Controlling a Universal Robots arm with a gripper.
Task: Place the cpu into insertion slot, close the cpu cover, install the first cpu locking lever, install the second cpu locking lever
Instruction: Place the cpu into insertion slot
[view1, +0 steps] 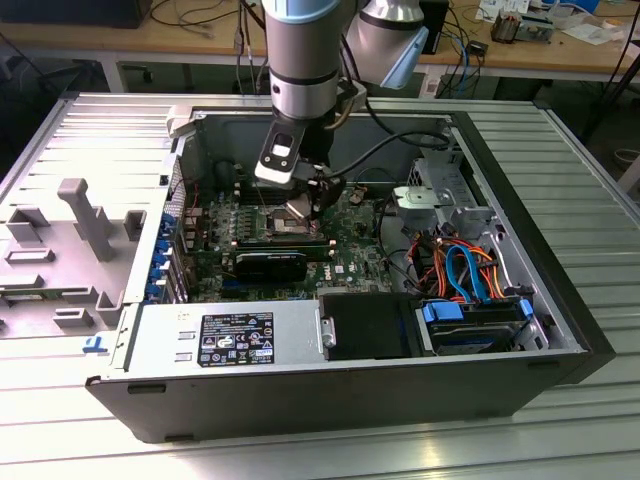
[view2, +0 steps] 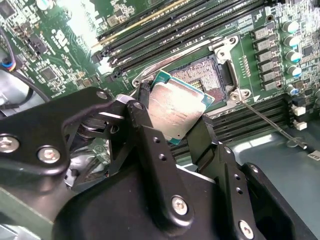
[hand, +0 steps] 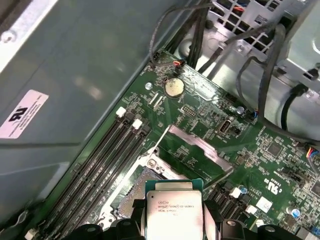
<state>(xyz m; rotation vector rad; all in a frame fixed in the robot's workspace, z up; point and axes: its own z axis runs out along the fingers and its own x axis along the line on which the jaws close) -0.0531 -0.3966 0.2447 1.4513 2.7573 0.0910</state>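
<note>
Pincer (view2: 174, 122) is closed on the cpu (view2: 179, 102) by two opposite edges. The insertion slot (view2: 207, 75) lies just beneath its tips, the cpu seemingly not yet seated. Probably light, stiff and fragile underneath: hold the edges only.

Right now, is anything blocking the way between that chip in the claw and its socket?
Nothing visible does. The gripper holds the cpu tilted above the insertion slot, whose contacts lie bare in the second wrist view; the cpu cover stands swung open in the first wrist view.
</note>
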